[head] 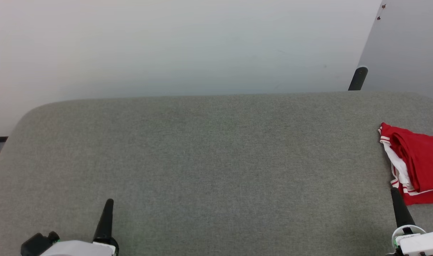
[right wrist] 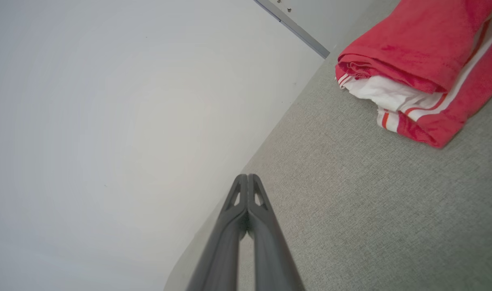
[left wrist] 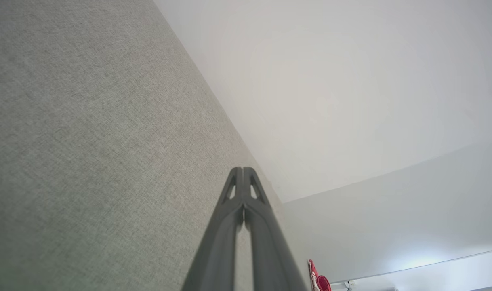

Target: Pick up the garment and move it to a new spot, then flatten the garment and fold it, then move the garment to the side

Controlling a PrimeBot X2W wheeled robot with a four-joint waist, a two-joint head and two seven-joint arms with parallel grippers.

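Grey surface (head: 202,160), seemingly folded red-white garment (head: 423,158)

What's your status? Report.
Shut and empty: left gripper, right gripper. Folded red jersey at right edge of grey fabric surface, apart from right gripper. Nothing between them.

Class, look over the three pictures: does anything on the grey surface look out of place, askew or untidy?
Only the red garment, at the right edge of the grey surface: its fold is loose, with white fabric and striped trim sticking out unevenly. Nothing looks spilled or damaged.
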